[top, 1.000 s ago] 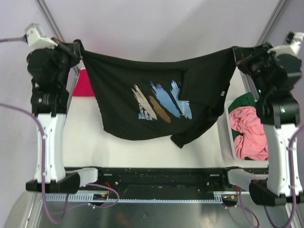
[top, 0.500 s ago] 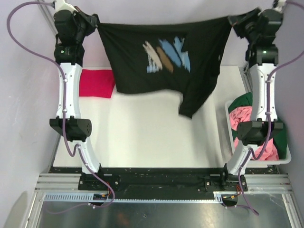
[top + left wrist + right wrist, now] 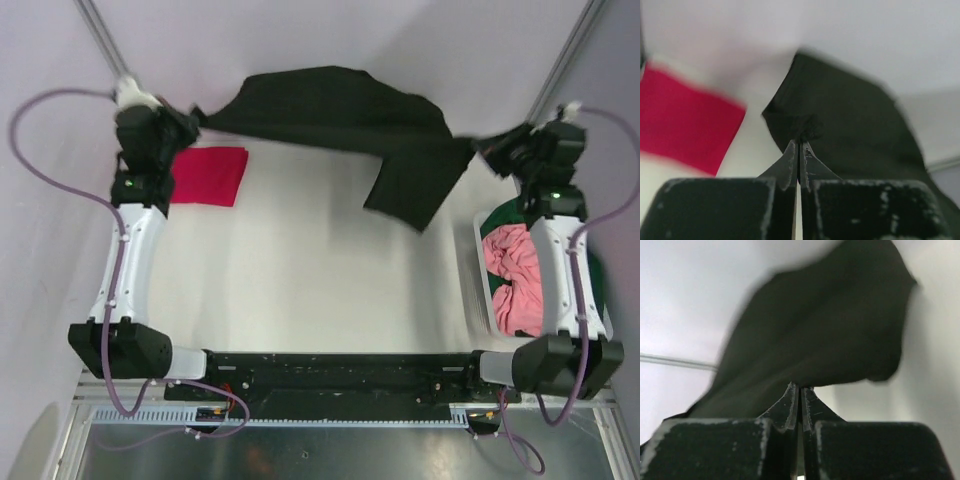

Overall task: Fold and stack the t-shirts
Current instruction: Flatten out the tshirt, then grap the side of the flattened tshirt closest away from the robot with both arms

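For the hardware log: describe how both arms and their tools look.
Left arm and right arm match: white rounded links between bulky black joints, each with a small green light near the wrist. A purple cable loops along each. The left tool and right tool have scuffed black blocks tapering to thin points.

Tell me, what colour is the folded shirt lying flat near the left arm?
Bright crimson red. The folded shirt shows best from the top camera.

Looking down from above and behind onto the whole table (image 3: 300, 290). From the wrists, looking close along left pincer (image 3: 799, 146) and right pincer (image 3: 800, 388), sharing black t-shirt (image 3: 340, 100) with top view.
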